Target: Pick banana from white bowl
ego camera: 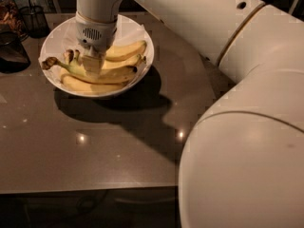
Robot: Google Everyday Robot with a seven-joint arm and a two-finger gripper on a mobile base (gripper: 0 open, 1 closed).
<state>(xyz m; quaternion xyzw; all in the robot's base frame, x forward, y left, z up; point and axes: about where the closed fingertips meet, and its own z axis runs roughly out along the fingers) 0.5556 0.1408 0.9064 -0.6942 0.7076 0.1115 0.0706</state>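
The white bowl [142,39] stands at the back left of the dark table and holds several yellow bananas. The banana [116,73], the longest one, lies across the bowl. Its green-tinged neck and dark stem end [49,63] point left. My gripper [91,64] reaches straight down into the bowl from the white wrist and sits on the banana just right of its neck, covering that part of it. Shorter bananas [124,51] lie behind it and a paler one [88,85] lies in front.
A small black wire-mesh cup [34,19] stands behind the bowl at the left, and a dark object [12,51] sits at the left edge. My arm's big white links [247,127] fill the right side. The table's front edge [95,190] runs across the bottom.
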